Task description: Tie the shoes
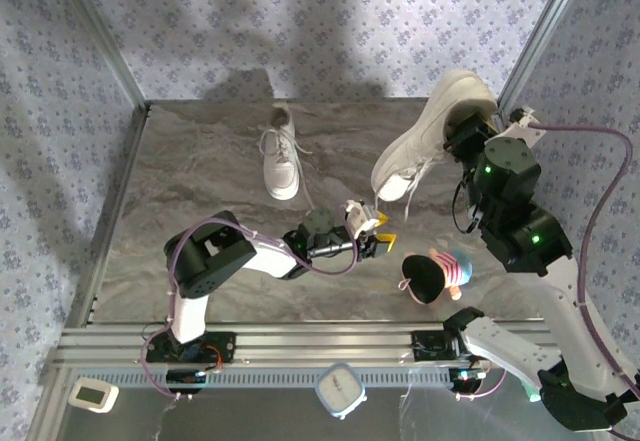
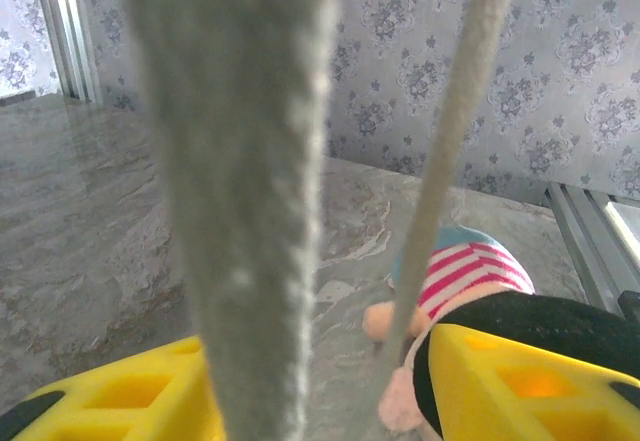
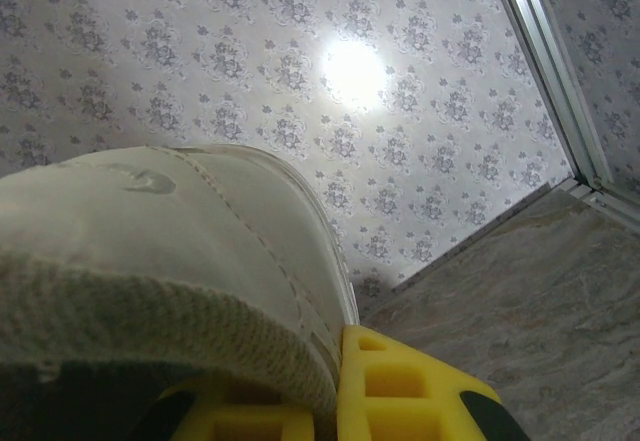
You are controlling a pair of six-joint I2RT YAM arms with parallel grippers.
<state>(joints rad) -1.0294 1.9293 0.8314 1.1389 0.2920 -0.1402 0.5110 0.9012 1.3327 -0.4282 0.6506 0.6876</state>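
- The right claw is clamped on the heel collar of a white low-top lace-up sneaker, holding it tilted toe-down beyond the small black-and-pink plush toy.
- Its white laces hang between the left claw's parted yellow fingers, just left of the toy.
- The second white sneaker lies flat, well left of the toy.

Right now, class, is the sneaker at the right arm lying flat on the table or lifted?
Lifted and tilted: the right gripper clamps the sneaker at its collar, heel high, toe low.
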